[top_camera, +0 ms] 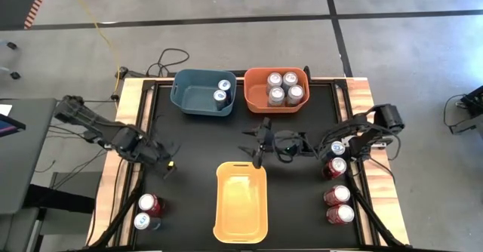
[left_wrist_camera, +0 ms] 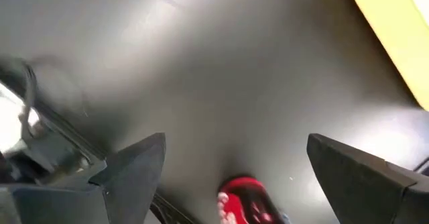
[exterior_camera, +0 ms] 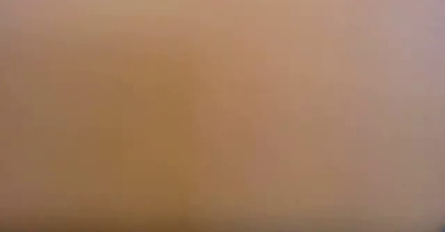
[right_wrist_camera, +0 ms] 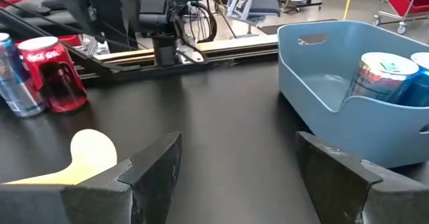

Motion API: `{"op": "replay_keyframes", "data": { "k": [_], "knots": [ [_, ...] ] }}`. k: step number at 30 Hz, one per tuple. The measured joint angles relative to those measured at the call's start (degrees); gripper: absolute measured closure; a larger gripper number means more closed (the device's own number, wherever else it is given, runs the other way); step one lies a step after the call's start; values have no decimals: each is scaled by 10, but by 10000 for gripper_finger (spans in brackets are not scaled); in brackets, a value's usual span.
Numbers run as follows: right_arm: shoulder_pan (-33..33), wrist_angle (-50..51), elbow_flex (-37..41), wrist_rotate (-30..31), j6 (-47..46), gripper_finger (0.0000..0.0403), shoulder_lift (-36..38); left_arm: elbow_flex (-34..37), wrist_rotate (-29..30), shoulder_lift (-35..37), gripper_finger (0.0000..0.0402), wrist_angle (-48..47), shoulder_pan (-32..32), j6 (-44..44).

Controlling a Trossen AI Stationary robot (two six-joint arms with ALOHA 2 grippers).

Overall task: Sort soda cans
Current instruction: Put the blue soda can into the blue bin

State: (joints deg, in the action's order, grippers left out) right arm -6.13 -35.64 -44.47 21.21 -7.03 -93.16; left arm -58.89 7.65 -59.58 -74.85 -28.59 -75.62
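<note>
Yellow bin (top_camera: 241,201), empty, between both arms

- The high view looked straight down on the whole table (top_camera: 189,142) and the floor around it;
- the low view sat so close to something that only an orange-brown blur showed;
- the left wrist view looked down close at the mat, catching a red can (left_wrist_camera: 247,198);
- the right wrist view looked level across the table, sharing the blue bin (right_wrist_camera: 348,96) with the high view.
</note>
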Motion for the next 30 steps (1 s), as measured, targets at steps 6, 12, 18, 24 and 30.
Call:
{"op": "replay_keyframes", "data": {
  "k": [6,12,18,24,30],
  "knots": [
    [-3,4,0,0,15,97,1,0,6,0,43,-16,-65,-114],
    [0,5,0,1,30,97,1,0,1,0,43,-30,-110,-202],
    [7,0,0,1,39,97,1,0,-74,0,43,-20,-127,-294],
    [7,15,0,1,60,97,1,-3,-88,-23,43,-25,-144,-327],
    [23,18,0,1,62,97,1,-39,-101,-62,42,-29,-154,-327]
  ]
}}
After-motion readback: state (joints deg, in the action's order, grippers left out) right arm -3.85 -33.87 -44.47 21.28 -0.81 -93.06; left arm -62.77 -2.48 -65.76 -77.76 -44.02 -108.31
